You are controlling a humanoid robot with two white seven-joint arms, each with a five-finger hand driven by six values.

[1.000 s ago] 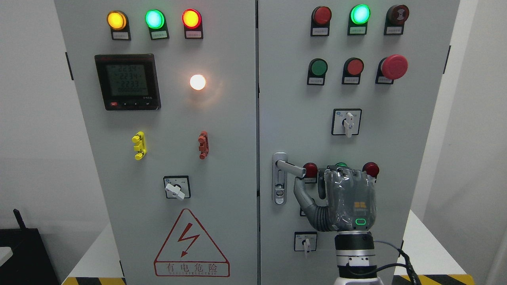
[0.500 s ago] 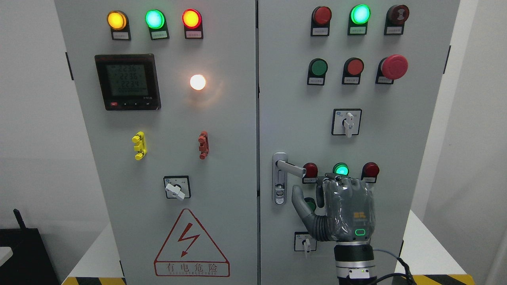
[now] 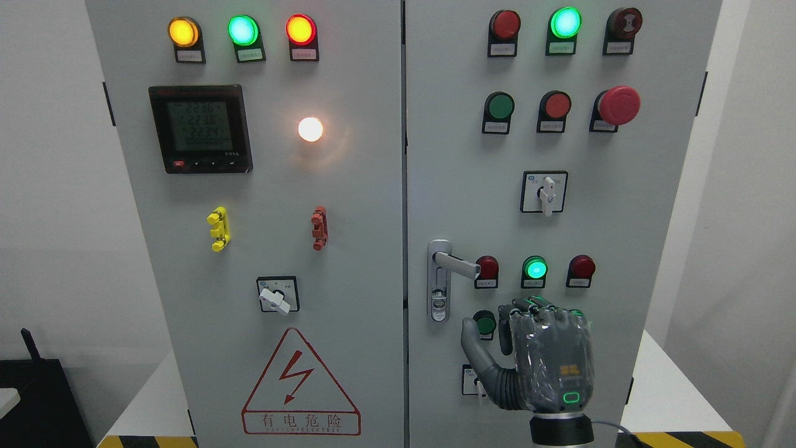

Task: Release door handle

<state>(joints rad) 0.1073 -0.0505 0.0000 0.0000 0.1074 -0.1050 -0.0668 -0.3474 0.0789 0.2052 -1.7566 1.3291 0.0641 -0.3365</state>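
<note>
Head view: only one view is given, looking straight at a grey cabinet with two doors.
Door handle: seen on the right door near its left edge, lever pointing right, with nothing touching it.
Right hand: held below and to the right of the handle, well clear of it, back toward the camera, thumb out to the left, fingers loosely bent and holding nothing.
Left hand: not seen.
Step in hand: the release is judged practically done.
Doing it well: the hand is best drawn straight back from the panel, so that the green button beside the thumb and the rotary switch behind the base of the thumb are not brushed.
</note>
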